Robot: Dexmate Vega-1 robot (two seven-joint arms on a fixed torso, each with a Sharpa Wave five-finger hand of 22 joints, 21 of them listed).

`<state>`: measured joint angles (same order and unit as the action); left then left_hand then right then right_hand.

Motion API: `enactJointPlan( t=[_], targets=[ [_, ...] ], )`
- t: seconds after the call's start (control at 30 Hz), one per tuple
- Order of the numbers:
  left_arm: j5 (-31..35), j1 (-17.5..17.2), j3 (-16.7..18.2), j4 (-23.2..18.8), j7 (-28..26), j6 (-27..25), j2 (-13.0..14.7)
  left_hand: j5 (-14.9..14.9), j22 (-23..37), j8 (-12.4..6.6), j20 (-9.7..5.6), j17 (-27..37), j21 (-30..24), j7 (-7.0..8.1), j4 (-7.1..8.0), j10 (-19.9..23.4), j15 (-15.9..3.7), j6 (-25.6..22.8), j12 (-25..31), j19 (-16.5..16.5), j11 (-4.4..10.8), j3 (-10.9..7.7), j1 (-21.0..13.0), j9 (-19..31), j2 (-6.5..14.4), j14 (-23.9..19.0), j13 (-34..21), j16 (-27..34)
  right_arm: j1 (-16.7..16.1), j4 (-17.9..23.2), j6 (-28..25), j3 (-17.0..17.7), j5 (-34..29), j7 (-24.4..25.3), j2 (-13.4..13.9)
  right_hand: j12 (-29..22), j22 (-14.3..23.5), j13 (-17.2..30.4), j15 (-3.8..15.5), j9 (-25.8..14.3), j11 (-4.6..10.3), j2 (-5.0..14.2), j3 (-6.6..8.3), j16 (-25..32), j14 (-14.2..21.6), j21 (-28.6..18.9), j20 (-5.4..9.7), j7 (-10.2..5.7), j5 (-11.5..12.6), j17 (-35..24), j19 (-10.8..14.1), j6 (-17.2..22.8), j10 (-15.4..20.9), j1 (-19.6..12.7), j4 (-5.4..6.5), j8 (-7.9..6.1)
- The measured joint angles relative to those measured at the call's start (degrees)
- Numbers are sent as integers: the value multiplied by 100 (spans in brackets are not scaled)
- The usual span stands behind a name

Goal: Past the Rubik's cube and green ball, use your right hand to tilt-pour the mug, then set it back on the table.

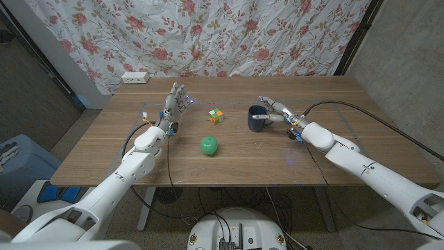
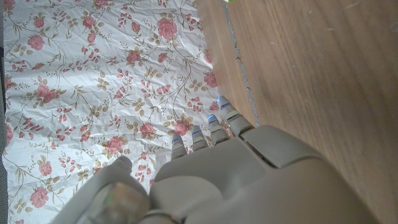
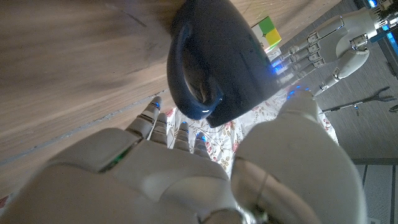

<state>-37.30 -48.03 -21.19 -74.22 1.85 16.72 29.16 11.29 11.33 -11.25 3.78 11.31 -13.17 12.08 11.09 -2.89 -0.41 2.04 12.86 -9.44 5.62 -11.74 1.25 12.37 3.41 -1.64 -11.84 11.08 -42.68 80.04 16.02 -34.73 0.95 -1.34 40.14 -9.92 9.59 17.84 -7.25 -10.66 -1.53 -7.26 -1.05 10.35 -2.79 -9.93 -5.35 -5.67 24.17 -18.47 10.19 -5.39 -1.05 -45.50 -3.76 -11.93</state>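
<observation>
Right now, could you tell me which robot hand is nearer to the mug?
The right robot hand: it is at the mug, fingers open by its handle. The left robot hand stands well off, beyond the cube.

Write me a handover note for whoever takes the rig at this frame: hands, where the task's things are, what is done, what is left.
Right hand: at the dark blue mug, fingers open by its handle side, not gripping it yet.
Left hand: holds nothing, fingers apart, left of the Rubik's cube.
Green ball: nearer the robot than the cube.
Mug stands upright on the table.
Done: reach to mug.
Left: lift, tilt-pour, set back.
</observation>
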Motion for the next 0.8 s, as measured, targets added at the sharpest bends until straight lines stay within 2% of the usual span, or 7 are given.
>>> enactJointPlan(
  t=[0.03, 0.1, 0.27, 0.3, 0.5, 0.53, 0.8],
  targets=[
    [0, 0, 0, 0, 0, 0, 0, 0, 0, 0, 0, 0, 0, 0, 0, 0, 0, 0, 0, 0, 0, 0, 0, 0, 0, 0, 0, 0, 18, -32, 29, -1, 36, -50, 0, 0, 0, -3, 9, 0, -2, -56, -20, 0, -14, 0, -18, -8, 0, 12, -20, -7, -2, 59, 20, 9],
    [0, 0, 0, 0, 0, 0, 0, 0, 0, 0, 0, 0, 0, 0, 0, 0, 0, 0, 0, 0, 0, 0, 0, 0, 0, 0, 0, 0, 46, -80, 29, -2, 36, -50, -3, 0, 0, -27, -12, 0, -21, -5, -44, 0, -51, 0, 4, -8, 0, 14, -42, -7, -21, 111, 45, 8],
    [-1, -1, 0, -1, -1, 0, 1, 0, 0, 0, 0, 0, 0, 0, 0, 0, 0, 0, 0, 0, 0, 0, 0, 0, 0, 0, 0, 0, 99, -210, 180, 5, 256, -280, -36, -44, 0, -75, 18, 0, 11, -89, -147, 0, -81, 0, 44, 39, 0, 47, -81, 14, -52, 267, 99, 30],
    [-1, -1, 0, -1, 0, 0, 1, 0, 0, 0, 0, 0, 0, 0, 0, 0, 0, 0, 0, 0, 0, 0, 0, 0, 0, 0, 0, 0, 106, -237, 215, 15, 332, -334, -45, -48, 0, -83, 18, 15, 11, -42, -147, 0, -81, 0, 44, 67, 0, 63, -81, 24, -52, 343, 99, 30],
    [-1, -1, 0, -2, -1, 0, 1, 0, 0, 0, 0, 0, 0, 0, 0, 0, 0, 0, 0, 0, 0, 0, 0, 0, 0, 0, 0, 0, 118, -325, 271, 80, 457, -410, -86, -71, 1, -136, 41, 28, 9, -48, -237, 26, -103, 0, 23, 137, 0, 93, -102, 56, -47, 488, 190, 30],
    [-1, 0, 0, -3, 0, 0, 1, 0, 0, 0, 0, 0, 0, 0, 0, 0, 0, 0, 0, 0, 0, 0, 0, 0, 0, 0, 0, 0, 117, -335, 319, 95, 644, -500, -95, -71, 1, -142, 49, 28, -7, 16, -249, 27, -111, 0, 24, 138, 0, 93, -103, 57, -25, 554, 202, 30],
    [-1, 0, 0, -5, -1, 0, 1, 0, 0, 0, 0, 0, 0, 0, 0, 0, 0, 0, 0, 0, 0, 0, 0, 0, 0, 0, 0, 0, 61, -370, 350, 204, 936, -533, -168, -72, 1, -238, 105, 27, 73, 101, -336, 68, -117, -26, 80, 239, -24, 146, -158, 158, 55, 893, 401, 30]
  ],
)
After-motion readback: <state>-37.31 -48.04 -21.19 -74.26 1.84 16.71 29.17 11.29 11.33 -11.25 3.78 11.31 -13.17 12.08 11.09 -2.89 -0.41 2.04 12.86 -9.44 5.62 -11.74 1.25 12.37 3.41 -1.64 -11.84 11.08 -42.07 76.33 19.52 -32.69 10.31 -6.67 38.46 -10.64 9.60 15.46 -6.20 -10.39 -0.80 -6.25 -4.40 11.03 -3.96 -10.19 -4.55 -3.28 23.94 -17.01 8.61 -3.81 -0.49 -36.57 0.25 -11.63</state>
